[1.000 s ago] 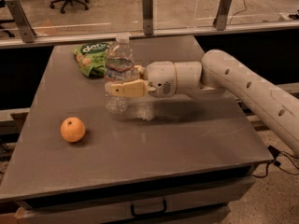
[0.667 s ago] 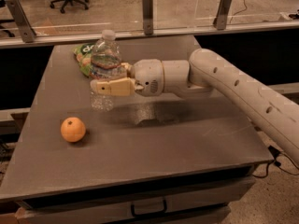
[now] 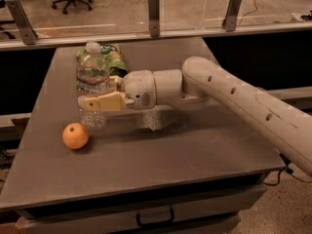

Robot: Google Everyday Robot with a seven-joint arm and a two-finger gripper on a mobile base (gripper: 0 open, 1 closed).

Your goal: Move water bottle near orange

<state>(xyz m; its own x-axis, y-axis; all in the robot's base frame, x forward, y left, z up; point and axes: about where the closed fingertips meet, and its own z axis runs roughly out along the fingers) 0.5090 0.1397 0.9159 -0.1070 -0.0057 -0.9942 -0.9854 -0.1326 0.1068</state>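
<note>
The water bottle [image 3: 92, 77] is clear and ribbed with a white cap and a red and blue label band. It stands upright at the left of the grey table [image 3: 185, 150]. My gripper [image 3: 100, 100] reaches in from the right and is opening around the bottle's lower body, its cream finger across the front. The orange [image 3: 75, 136] sits on the table just below and left of the bottle, a short gap from the bottle's base.
A green snack bag [image 3: 113, 58] lies behind the bottle near the table's far edge. A glass barrier with metal posts [image 3: 154, 13] runs along the back. The table's left edge is close to the orange.
My gripper has carried the bottle leftward and toward the front of the table, from beside the snack bag to a spot close above the orange.
</note>
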